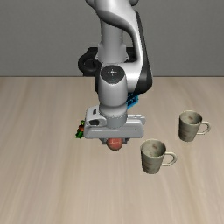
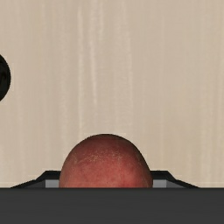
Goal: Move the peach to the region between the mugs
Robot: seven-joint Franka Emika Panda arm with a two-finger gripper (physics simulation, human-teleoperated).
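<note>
The reddish peach (image 1: 114, 143) sits directly under my gripper (image 1: 114, 138), to the exterior view's left of the mugs. In the wrist view the peach (image 2: 105, 164) lies close between my fingers, and grey fingertips (image 2: 51, 181) touch it on both sides. My gripper (image 2: 106, 182) is shut on the peach. Two grey-beige mugs stand on the wooden table: the nearer mug (image 1: 156, 156) is just beside the peach, and the farther mug (image 1: 191, 125) is beyond it toward the exterior view's right. A dark rim of a mug (image 2: 3, 79) shows off to one side of my hand.
The light wooden table (image 1: 44, 166) stretches wide on the exterior view's left and in front. The gap between the two mugs is bare wood (image 1: 175, 140). The arm's body rises behind the gripper.
</note>
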